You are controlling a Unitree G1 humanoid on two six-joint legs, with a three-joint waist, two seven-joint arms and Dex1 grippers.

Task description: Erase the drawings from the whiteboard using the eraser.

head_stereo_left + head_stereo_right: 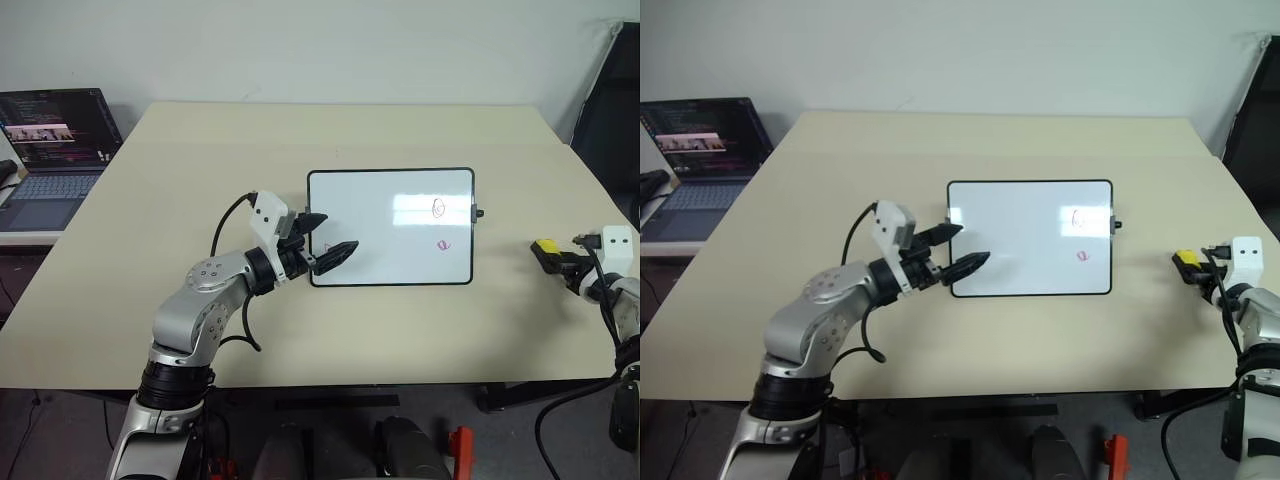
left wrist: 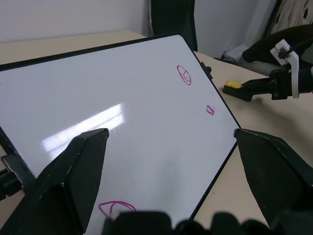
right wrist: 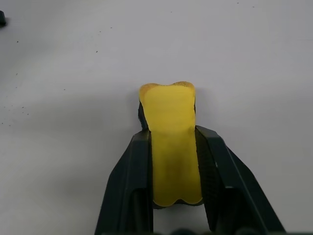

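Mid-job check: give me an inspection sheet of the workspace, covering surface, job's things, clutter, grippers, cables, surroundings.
Surface: beige table, whiteboard lying flat near its middle.
Job's things: three pink drawings unerased, two toward the board's right side, one at its left edge; yellow eraser off the board, to its right.
Clutter: nothing seen.
Grippers: left gripper open at the board's left edge, fingers over the board; right gripper shut on the eraser, squeezing its middle.
Cables: black cable looping at the left wrist.
Surroundings: open laptop on a side table to the left, white wall behind.
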